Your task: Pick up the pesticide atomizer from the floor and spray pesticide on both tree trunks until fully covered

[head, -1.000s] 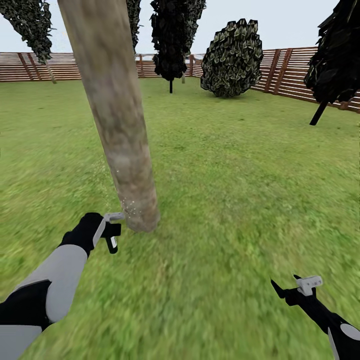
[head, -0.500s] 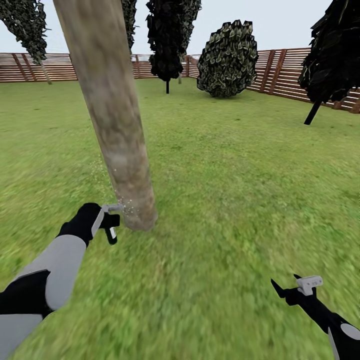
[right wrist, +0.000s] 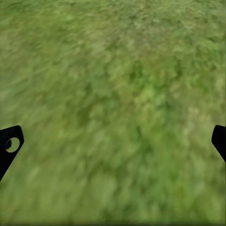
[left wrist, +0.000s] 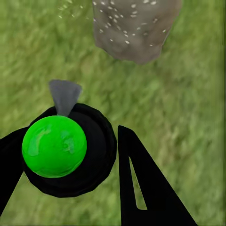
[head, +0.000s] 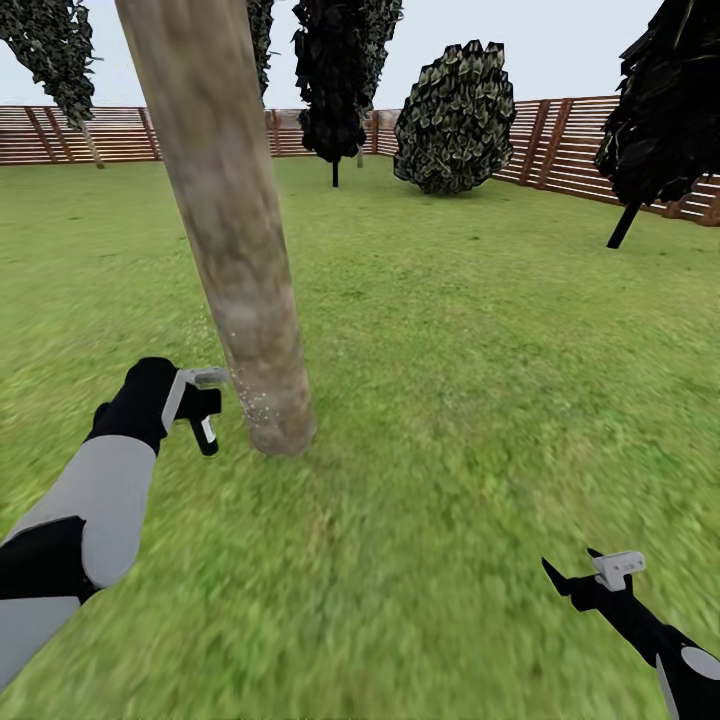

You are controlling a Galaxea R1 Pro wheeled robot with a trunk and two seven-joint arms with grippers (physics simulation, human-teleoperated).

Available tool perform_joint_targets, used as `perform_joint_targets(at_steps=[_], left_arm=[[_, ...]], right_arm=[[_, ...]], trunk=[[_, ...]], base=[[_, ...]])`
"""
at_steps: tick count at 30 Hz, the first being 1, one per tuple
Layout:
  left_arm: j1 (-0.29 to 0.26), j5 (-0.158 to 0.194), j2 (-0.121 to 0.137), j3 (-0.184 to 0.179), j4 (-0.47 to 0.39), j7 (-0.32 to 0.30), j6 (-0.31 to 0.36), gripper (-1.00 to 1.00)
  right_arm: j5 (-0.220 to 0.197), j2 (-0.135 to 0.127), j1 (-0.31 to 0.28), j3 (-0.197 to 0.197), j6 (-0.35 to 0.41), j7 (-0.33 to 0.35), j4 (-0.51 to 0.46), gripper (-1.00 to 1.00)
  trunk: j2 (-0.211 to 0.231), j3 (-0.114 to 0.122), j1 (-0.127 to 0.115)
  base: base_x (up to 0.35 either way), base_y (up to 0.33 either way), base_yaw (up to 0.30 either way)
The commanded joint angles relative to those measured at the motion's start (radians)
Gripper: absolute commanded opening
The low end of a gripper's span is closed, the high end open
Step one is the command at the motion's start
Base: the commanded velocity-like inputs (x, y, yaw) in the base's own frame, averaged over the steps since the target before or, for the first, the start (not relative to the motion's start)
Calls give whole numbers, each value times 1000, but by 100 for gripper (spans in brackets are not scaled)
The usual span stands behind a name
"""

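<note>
The thick mottled grey-tan tree trunk [head: 235, 240] rises from the grass [head: 450, 400] just ahead of me, leaning slightly. My left gripper [head: 198, 405] is shut on the pesticide atomizer [head: 205, 432], a small dark bottle with a pale label, held a little way from the trunk's foot. In the left wrist view the atomizer [left wrist: 66, 150] shows a round black body, a bright green top and a grey nozzle pointing at the trunk's base [left wrist: 134, 28], which is dotted with white specks. My right gripper [head: 580, 578] hangs open and empty low over the grass [right wrist: 113, 94].
A brown slat fence [head: 560, 140] rings the lawn at the back. A round bush [head: 458, 115] and thin-trunked dark trees [head: 340, 80] stand far off, and another dark tree [head: 660, 110] leans at the right. Open grass lies to the right of the trunk.
My left arm has drawn the atomizer up and to the left, opening a small gap from the trunk's foot. The view shifted slightly. The right arm has stayed still.
</note>
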Motion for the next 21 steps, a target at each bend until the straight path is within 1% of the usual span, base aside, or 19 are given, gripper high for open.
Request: perform_joint_targets(at_steps=[1, 4, 5, 7, 8, 10, 12, 15, 16, 17, 19, 21], left_arm=[[1, 0, -2, 0, -2, 0, 1, -100], [12, 1, -9, 0, 5, -2, -3, -100], [15, 2, -14, -4, 10, -15, -8, -100], [38, 0, -24, -25, 14, -61, -14, -100], [72, -2, -27, -53, 16, -105, -18, -100], [109, -2, -28, -98, 16, -147, -21, -100], [119, -2, -27, -112, 10, -158, -21, -100], [109, -1, -24, -116, 2, -161, -13, -100], [97, 0, -24, -115, -4, -161, -9, -100], [82, 0, -24, -115, -8, -161, -6, -100], [29, 0, -27, -114, -12, -161, -2, -100], [-1, 0, -31, -114, -13, -161, 3, -100]], right_arm=[[0, 0, 0, 0, 0, 0, 0, 100], [0, 0, 0, 0, 0, 0, 0, 100], [0, 0, 0, 0, 0, 0, 0, 100], [0, 0, 0, 0, 0, 0, 1, 100], [0, 0, 0, 0, 0, 0, 1, 100], [-1, 0, 0, 0, 0, 0, 0, 100], [-1, 0, 0, 0, 0, 0, 1, 100], [-1, 0, 0, 0, 1, 0, 3, 100], [0, 0, 0, 0, 1, 0, 4, 100], [0, 0, 0, 0, 1, 0, 4, 100], [0, 0, 0, 0, 0, 0, 4, 100], [0, 0, 0, 0, 0, 0, 5, 100]], trunk=[[0, 0, 0], [0, 0, 0], [0, 0, 0], [0, 0, 0], [0, 0, 0], [0, 0, 0], [0, 0, 0], [0, 0, 0], [0, 0, 0], [0, 0, 0], [0, 0, 0], [0, 0, 0]], base=[[-6, 0, 0], [-2, 0, 0], [0, 0, 0], [0, 0, 0], [0, 0, 0], [0, 0, 0], [0, 0, -20], [0, 0, -230], [0, 0, -204], [0, 0, -130], [0, 0, -47], [0, 0, -13]])
